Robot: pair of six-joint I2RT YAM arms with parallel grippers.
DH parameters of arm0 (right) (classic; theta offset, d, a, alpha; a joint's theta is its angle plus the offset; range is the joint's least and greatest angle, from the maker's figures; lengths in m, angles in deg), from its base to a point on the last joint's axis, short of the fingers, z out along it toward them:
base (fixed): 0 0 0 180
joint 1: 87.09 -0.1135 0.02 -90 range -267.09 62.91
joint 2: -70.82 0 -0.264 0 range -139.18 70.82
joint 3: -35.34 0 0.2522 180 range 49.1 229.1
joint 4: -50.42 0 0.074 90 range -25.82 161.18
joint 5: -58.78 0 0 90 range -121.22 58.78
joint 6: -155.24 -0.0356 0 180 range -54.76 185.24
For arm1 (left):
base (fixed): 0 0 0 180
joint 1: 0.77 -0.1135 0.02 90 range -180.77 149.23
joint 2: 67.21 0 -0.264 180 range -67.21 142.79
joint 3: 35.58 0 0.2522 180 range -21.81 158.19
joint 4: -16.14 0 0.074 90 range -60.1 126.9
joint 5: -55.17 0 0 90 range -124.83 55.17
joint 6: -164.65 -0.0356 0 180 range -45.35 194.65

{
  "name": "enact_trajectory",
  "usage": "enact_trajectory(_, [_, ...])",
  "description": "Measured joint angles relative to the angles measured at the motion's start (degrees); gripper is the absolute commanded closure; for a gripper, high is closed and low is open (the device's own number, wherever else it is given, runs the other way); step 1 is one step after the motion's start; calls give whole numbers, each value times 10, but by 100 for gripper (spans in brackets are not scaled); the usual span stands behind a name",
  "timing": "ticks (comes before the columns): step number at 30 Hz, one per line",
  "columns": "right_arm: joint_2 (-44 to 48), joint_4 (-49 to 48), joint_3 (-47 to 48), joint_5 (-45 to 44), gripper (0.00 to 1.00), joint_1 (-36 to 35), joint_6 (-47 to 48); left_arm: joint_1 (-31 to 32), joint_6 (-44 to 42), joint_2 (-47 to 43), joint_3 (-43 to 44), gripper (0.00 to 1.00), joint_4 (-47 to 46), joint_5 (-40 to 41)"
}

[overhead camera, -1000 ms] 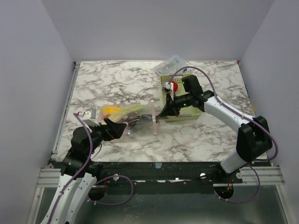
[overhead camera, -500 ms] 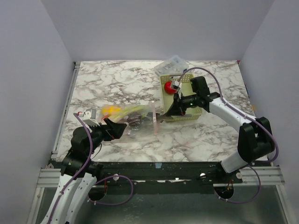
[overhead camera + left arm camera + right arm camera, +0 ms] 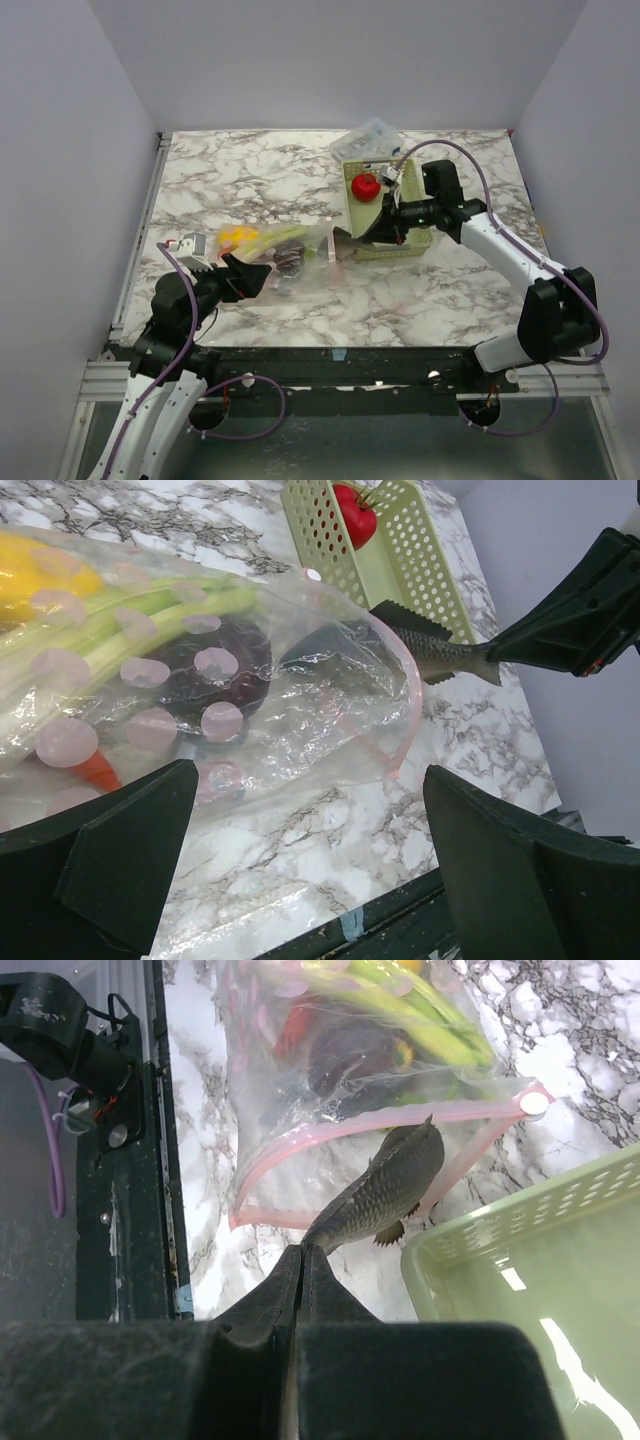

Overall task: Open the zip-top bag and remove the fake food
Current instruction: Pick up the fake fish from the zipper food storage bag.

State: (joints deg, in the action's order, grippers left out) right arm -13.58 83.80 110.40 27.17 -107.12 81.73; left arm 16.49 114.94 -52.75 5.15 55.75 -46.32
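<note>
Thin crinkly plastic: zip-top bag (image 3: 300, 710) likely limp, slippery; grip at pink zip strip (image 3: 412, 702). Right claw (image 3: 303, 1250) pinches stiff toy fish (image 3: 380, 1195) by tail; left claw (image 3: 310, 775) spread open.

Top view: set high above and behind the near edge of the table (image 3: 240, 170), facing down and forward over its whole surface. Left wrist view: low and close, looking across the bag (image 3: 300, 700) toward the basket (image 3: 420, 550); right wrist view: close, looking back over the bag's mouth to the table's near edge. Both wrist views share the bag's mouth, the fish (image 3: 385, 1195) and a basket wall.
</note>
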Motion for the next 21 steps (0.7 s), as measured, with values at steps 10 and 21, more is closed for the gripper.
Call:
enact_trajectory(10, [50, 11, -1, 1, 100, 14, 1, 0, 0, -4, 0, 1, 0, 0])
enact_trajectory(21, [95, 28, -1, 14, 100, 69, 0, 0, -2, -7, 0, 2, 0, 0])
